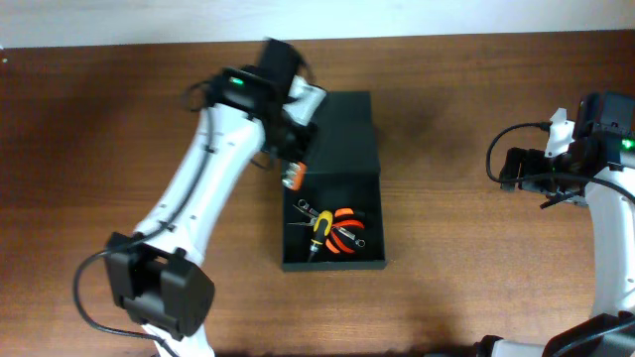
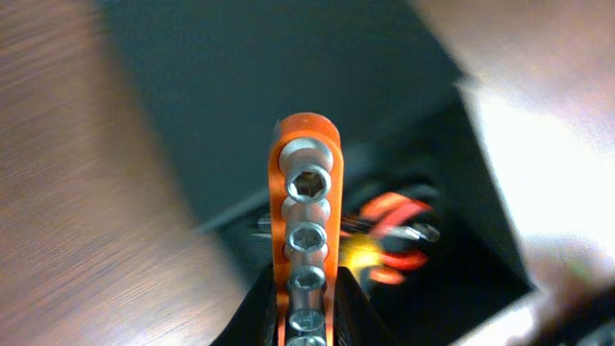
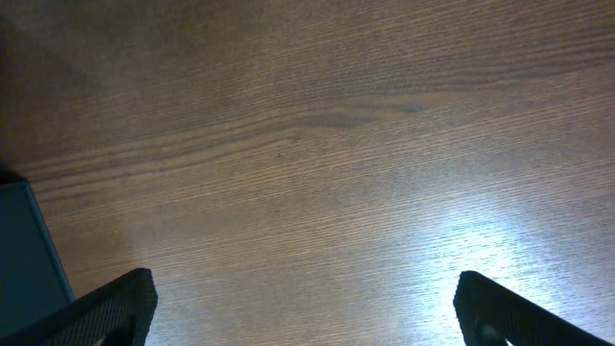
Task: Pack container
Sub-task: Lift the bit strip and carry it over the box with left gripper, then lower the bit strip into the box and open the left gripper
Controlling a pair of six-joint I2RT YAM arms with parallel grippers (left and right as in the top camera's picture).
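The container (image 1: 368, 260) is a dark green-black box in the middle of the table, its flap lid (image 1: 347, 134) open toward the far side. Inside lie orange-handled pliers (image 1: 346, 231) and a yellow-handled tool (image 1: 319, 230). My left gripper (image 1: 292, 171) is shut on an orange socket holder (image 2: 306, 231) with a row of metal sockets, held above the box's far left corner. In the left wrist view the box (image 2: 452, 240) and the pliers (image 2: 394, 231) lie blurred below it. My right gripper (image 3: 303, 308) is open and empty over bare wood at the right.
The wooden table (image 1: 466, 119) surrounds the box. A corner of the dark box (image 3: 29, 250) shows at the left edge of the right wrist view. The right arm (image 1: 595, 159) stands at the table's right edge.
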